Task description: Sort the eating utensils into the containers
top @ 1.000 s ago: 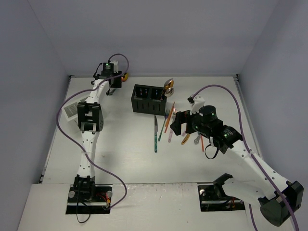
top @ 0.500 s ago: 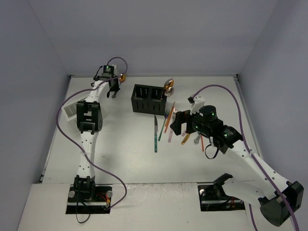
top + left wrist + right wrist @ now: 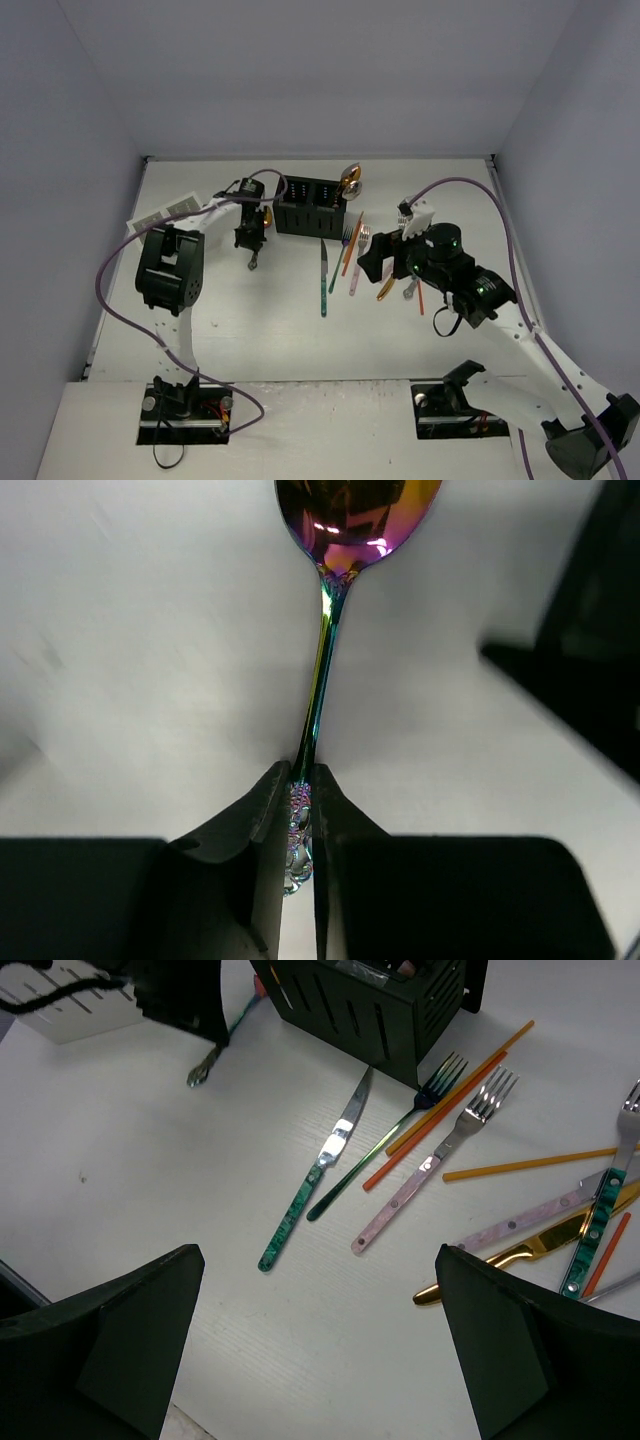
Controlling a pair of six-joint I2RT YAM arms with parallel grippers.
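Where the left fingers [image 3: 262, 825] pinch shut, low in the middle of the left wrist view, they hold the tail end of a rainbow-tinted spoon [image 3: 322, 650], its bowl at the top edge above the counter [image 3: 130, 660]. Thin, stiff polished metal, it is probably light and slick and could swivel in so narrow a grip; a hold nearer mid-handle would steady it. Seen from above it is left of centre, just left of the black caddy [image 3: 298, 220]. The right fingers [image 3: 110, 1340] gape wide, empty, over loose forks [image 3: 428, 1167], a knife [image 3: 335, 1143] and orange sticks [image 3: 460, 1085]
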